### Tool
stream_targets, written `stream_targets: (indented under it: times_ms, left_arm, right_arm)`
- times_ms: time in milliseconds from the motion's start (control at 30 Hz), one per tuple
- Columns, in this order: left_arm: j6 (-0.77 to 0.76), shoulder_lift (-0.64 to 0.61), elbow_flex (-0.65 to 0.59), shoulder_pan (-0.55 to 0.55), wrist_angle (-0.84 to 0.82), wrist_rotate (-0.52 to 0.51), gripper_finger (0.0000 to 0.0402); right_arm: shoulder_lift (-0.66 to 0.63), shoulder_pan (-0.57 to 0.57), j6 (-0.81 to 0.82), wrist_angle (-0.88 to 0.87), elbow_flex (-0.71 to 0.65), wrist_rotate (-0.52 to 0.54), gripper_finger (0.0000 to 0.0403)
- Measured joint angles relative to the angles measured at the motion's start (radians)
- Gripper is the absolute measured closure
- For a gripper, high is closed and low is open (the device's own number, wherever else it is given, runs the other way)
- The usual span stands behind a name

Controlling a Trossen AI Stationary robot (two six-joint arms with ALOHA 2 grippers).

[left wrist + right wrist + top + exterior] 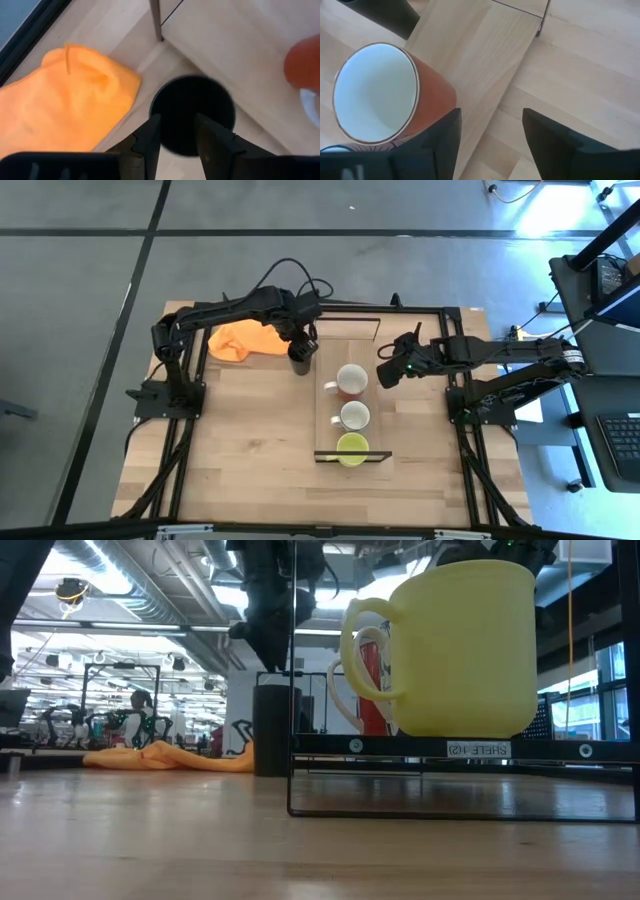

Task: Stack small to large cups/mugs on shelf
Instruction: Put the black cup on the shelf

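Note:
The light-wood shelf (pixel 350 340) lies on the table and carries three mugs in a row. The reddish-brown mug with a white inside (pixel 351 380) is farthest, the white mug (pixel 355 416) is in the middle and the yellow-green mug (pixel 351 448) is nearest. The black cup (pixel 300 366) stands upright on the table beside the shelf's left edge. My left gripper (pixel 180 142) is open and points down just above the black cup (pixel 192 115); the low view shows a small gap between them. My right gripper (pixel 490 145) is open and empty, right of the reddish-brown mug (pixel 385 95).
The orange cloth (pixel 245 340) lies crumpled on the table left of the black cup, near the far edge. The shelf's thin dark frame ends (pixel 450 750) stand at both short sides. Bare board lies on the shelf's far half, beyond the reddish-brown mug.

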Motion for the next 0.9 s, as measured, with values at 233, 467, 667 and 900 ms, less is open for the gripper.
stream_targets:
  times_ms: [233, 467, 667, 900]
  left_arm:
    - [-0.001, 0.001, 0.000, -0.001, 0.014, -0.020, 0.0289]
    - [0.001, 0.001, 0.000, -0.003, 0.014, -0.044, 0.0289]
    - [0.002, 0.002, 0.000, -0.003, 0.013, -0.044, 0.0287]
    - [0.001, 0.002, 0.000, -0.003, 0.014, -0.045, 0.0287]
  right_arm:
    - [0.000, 0.000, 0.001, 0.000, 0.000, 0.000, 0.0190]
    - [0.000, 0.000, 0.022, 0.000, 0.000, 0.000, 0.0190]
    - [0.000, 0.000, 0.024, 0.000, 0.000, 0.000, 0.0190]
    - [0.000, 0.000, 0.024, 0.000, 0.000, 0.001, 0.0190]
